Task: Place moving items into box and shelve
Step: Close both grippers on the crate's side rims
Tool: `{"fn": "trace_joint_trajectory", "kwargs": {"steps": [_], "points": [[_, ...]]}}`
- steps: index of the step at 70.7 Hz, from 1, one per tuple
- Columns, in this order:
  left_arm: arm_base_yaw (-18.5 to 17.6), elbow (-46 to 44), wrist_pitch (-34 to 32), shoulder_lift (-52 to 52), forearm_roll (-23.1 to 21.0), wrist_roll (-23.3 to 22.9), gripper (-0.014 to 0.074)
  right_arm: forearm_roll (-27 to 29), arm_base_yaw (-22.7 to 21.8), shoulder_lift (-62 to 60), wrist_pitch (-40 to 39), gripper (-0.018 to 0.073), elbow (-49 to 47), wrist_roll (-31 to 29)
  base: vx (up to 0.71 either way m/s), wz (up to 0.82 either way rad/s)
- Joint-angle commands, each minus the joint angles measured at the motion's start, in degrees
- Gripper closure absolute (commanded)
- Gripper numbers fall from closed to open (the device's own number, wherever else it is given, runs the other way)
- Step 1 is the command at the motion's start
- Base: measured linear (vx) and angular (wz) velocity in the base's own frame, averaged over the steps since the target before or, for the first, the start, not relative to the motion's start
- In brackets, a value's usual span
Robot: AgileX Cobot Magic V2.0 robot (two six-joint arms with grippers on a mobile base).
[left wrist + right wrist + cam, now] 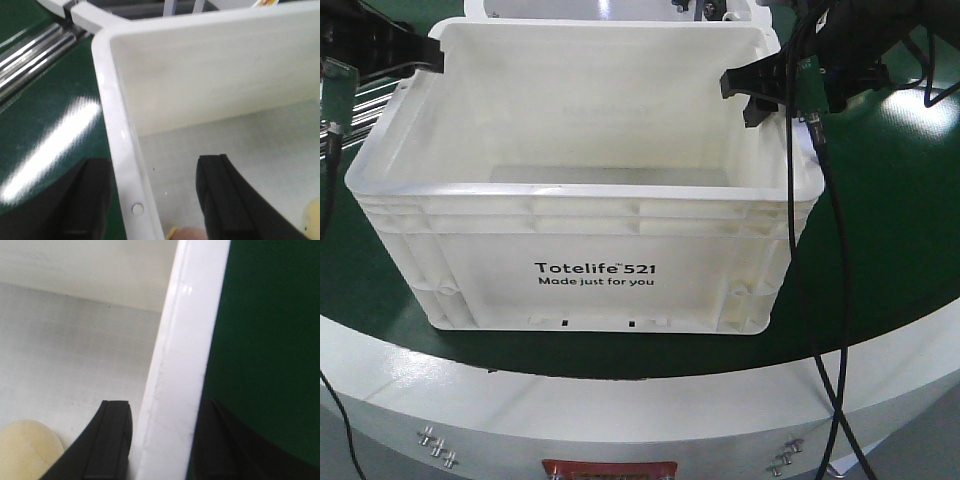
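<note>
The box [590, 215] is sitting near the green table's [905, 210] front edge, with a pale plush toy [25, 450] lying inside by its right wall. The left gripper [150, 170] is hovering above the left rim, jaws apart. The right gripper [162, 407] is straddling the right rim closely, though I cannot tell if it is clamping.

Big round table w/ dark green top [900, 230]. Its edge [420, 370] is white-grey & curves along the bottom of the front view. Small screws [435, 445] sit lower left & lower right, a red tag [610, 468] bottom mid. Bright light spot [905, 100] shines upper right. Shiny metal bars [30, 55] lie upper left in the left wrist view.
</note>
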Motion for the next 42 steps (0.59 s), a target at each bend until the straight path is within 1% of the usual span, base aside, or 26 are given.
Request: {"fn": "trace_joint_trajectory", "kwargs": {"steps": [1,9,16,32,42], "points": [[-0.3,-2.0,-1.6,-1.5,1.8,-3.2,0.0114,0.6,0.1,-3.0,-1.8,0.0571,-1.8,0.5,0.0,0.0],[-0.3,-2.0,-1.2,-1.2,5.9,-8.0,0.0114,0.6,0.1,-3.0,-1.5,0.0571,-1.8,0.5,0.0,0.0],[-0.3,-2.0,0.6,-1.0,6.1,-10.2,0.0114,0.6,0.1,-3.0,-1.5,0.0571,-1.8,0.5,0.0,0.0],[-0.3,-1.8,3.6,-0.5,5.5,-10.2,0.0114,0.8,0.1,-3.0,-1.5,0.0571,-1.8,0.5,0.0,0.0],[-0.3,-1.8,4.9,0.5,3.4,-10.1,0.0114,0.8,0.1,-3.0,-1.4,0.0571,-1.8,0.5,0.0,0.0]]}}
